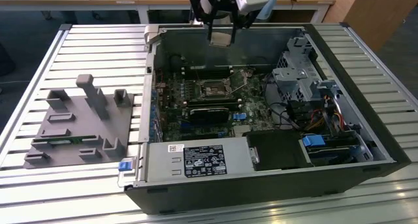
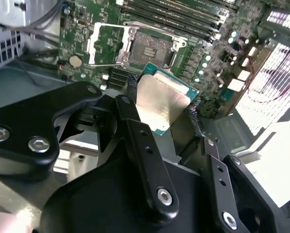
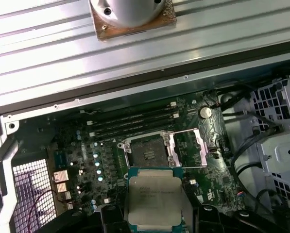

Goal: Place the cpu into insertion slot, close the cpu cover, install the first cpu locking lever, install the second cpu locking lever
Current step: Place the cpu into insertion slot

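Observation:
My gripper [image 1: 220, 34] hangs over the inside of the open computer case, shut on the cpu [image 2: 160, 99], a flat square chip with a silver-grey top and green edge. In the first wrist view the cpu [image 3: 153, 198] sits between the black fingers [image 3: 110, 214], short of the insertion slot [image 3: 145, 151]. The slot [image 2: 152, 47] lies bare on the green motherboard [image 1: 196, 94]. Beside it the cpu cover [image 3: 201, 148], a thin metal frame, is swung open; in the second wrist view the cover [image 2: 92, 43] lies next to the slot.
The case stands on a slatted metal table [image 1: 98, 48]. A grey parts fixture [image 1: 78, 121] lies at the exterior view's left. Inside the case are a power supply [image 1: 196, 160], a metal drive cage [image 1: 300, 77], cables [image 1: 307, 116] and a black module [image 1: 209, 112] near the slot.

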Robot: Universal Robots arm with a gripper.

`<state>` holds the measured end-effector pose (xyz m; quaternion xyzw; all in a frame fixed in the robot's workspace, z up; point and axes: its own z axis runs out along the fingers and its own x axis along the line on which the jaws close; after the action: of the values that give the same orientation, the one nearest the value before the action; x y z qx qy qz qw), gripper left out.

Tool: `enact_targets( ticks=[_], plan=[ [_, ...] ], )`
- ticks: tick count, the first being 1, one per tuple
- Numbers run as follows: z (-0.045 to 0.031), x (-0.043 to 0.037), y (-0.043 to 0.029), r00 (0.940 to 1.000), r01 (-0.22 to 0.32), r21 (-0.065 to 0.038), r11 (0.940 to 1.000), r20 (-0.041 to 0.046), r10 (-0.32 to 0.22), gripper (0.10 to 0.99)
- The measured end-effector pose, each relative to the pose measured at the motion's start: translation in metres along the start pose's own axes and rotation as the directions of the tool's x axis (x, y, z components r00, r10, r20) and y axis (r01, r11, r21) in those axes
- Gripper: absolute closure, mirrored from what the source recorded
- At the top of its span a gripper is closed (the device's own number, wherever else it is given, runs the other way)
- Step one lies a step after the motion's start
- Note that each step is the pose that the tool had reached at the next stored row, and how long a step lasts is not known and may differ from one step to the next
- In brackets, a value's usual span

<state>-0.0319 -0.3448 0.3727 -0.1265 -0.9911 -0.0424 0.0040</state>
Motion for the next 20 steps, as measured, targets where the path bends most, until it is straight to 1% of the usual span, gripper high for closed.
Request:
enact_targets(
  ticks=[4,10,17,20],
  plan=[
    [0.0011,0.0000,-0.0001,0.9979,-0.065,0.000,0.9979,0.0057,0.065,0.561],
    [0.0024,0.0000,-0.0001,0.9891,-0.147,-0.002,0.9892,0.0127,0.147,0.561],
    [0.0035,0.0001,0.0003,0.9746,-0.223,-0.004,0.9747,0.0187,0.223,0.561],
    [0.0041,0.0001,0.0004,0.9670,-0.254,-0.006,0.9672,0.0212,0.254,0.561]
  ],
)
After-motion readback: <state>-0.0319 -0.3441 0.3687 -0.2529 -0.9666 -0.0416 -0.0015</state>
